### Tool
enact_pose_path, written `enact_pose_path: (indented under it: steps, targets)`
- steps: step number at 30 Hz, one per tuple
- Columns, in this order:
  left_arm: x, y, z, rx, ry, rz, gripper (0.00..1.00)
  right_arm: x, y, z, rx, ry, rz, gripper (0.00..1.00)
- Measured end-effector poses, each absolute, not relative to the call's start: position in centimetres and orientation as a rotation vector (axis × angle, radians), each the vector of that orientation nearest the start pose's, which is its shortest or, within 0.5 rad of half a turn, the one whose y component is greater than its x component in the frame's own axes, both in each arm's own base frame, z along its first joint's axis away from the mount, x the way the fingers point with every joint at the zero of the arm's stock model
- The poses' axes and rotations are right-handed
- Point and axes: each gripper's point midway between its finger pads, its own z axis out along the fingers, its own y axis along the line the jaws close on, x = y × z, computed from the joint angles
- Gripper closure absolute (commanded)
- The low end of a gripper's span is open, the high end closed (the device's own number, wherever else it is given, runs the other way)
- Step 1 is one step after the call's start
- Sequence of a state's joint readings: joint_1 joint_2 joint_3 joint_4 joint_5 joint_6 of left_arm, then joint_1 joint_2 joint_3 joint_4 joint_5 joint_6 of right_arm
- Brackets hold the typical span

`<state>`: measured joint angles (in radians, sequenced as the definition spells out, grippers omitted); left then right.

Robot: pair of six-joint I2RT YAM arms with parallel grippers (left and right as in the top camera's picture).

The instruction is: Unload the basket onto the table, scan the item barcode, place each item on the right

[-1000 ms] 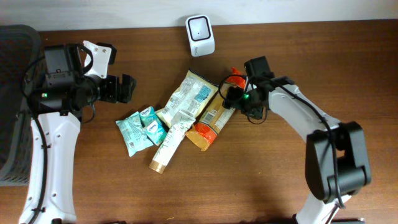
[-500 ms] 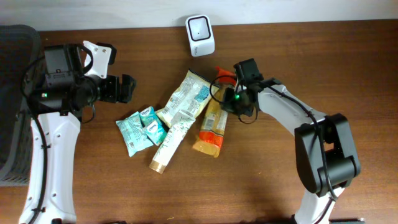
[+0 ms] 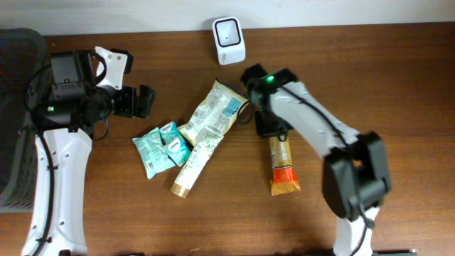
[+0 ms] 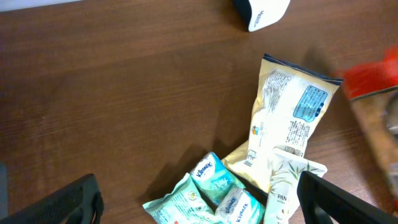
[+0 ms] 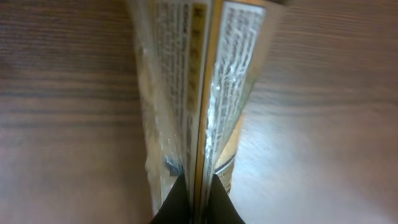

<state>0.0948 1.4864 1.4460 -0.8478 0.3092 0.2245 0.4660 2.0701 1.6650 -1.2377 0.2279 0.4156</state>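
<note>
Brown wooden table [image 3: 398, 85]; left jaws spread, right jaws pinching orange packet [image 3: 282, 165].

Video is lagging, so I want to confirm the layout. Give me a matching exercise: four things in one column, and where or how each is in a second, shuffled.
Things
1. scanner
2. orange packet
3. tissue packs
4. left fingers

Places or states
A. open, holding nothing
B. pinched in the right fingers
C. alone at the back, apart from the other items
D. beside the tube

Pairs: 1-C, 2-B, 3-D, 4-A
</note>
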Motion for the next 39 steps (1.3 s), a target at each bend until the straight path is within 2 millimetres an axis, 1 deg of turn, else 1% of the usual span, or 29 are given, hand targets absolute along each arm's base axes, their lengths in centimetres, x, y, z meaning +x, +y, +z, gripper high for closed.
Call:
enact_pose_path:
  steps: [1,2,4,5,6,8,9,10,13,14,15,16,20,22,25,28,30,32,34,35,39]
  targets:
    - [39.8,-1.5,24.2,0.29,2.399,-0.235,0.01,35.5,14.2,4.9,-0.117,3.101,-0.368,0.76]
    - [39.8,-1.5,24.2,0.29,2.399,-0.235,0.01,35.5,14.8,4.5,-0.135,3.099,-0.362,0.65]
    - [39.8,-1.5,24.2,0.29,2.399,-0.235,0.01,36.0,15.7,4.4,-0.125,3.088,-0.297,0.58]
    - [39.8,-1.5,24.2,0.29,2.399,-0.235,0.01,35.9,15.9,4.4,-0.13,3.096,-0.279,0.56]
    - [39.8,-1.5,24.2,0.29,2.399,-0.235,0.01,35.9,15.9,4.4,-0.118,3.108,-0.253,0.5]
    - [39.8,-1.5,24.2,0.29,2.399,-0.235,0.01,35.8,15.6,4.6,-0.077,3.147,-0.169,0.44]
    - [39.8,-1.5,24.2,0.29,2.399,-0.236,0.01,35.9,15.2,4.9,-0.05,3.164,-0.141,0.4]
    - [39.8,-1.5,24.2,0.29,2.399,-0.235,0.01,36.1,14.6,5.6,-0.027,3.173,-0.102,0.33]
    - [39.8,-1.5,24.2,0.29,2.399,-0.235,0.01,37.7,13.6,9.3,0.01,3.113,0.067,0.22]
    - [39.8,-1.5,24.2,0.29,2.399,-0.235,0.01,38.0,13.4,10.1,0.013,3.096,0.106,0.19]
    - [39.8,-1.5,24.2,0.29,2.399,-0.235,0.01,38.2,13.2,11.0,0.0,3.081,0.154,0.19]
    - [39.8,-1.5,24.2,0.29,2.399,-0.235,0.01,38.2,13.2,11.1,-0.005,3.082,0.174,0.18]
    - [39.8,-1.5,24.2,0.29,2.399,-0.235,0.01,38.1,13.5,11.1,-0.032,3.087,0.225,0.18]
    - [39.8,-1.5,24.2,0.29,2.398,-0.235,0.01,37.8,13.5,10.7,-0.041,3.098,0.231,0.17]
    - [39.8,-1.5,24.2,0.29,2.399,-0.235,0.01,36.4,13.2,9.0,-0.04,3.155,0.223,0.17]
    - [39.8,-1.5,24.2,0.29,2.398,-0.235,0.01,35.8,13.7,7.4,-0.07,3.17,0.28,0.14]
    - [39.8,-1.5,24.2,0.29,2.398,-0.235,0.01,34.6,13.8,5.9,-0.085,3.204,0.303,0.15]
    - [39.8,-1.5,24.2,0.29,2.399,-0.235,0.01,33.9,13.4,5.1,-0.077,3.227,0.307,0.15]
    - [39.8,-1.5,24.2,0.29,2.399,-0.235,0.01,34.2,12.9,5.0,-0.053,3.225,0.315,0.15]
    - [39.8,-1.5,24.2,0.29,2.399,-0.235,0.01,34.3,12.3,5.1,-0.024,3.228,0.317,0.15]
    - [39.8,-1.5,24.2,0.29,2.399,-0.235,0.01,35.1,8.7,5.6,0.049,3.223,0.368,0.11]
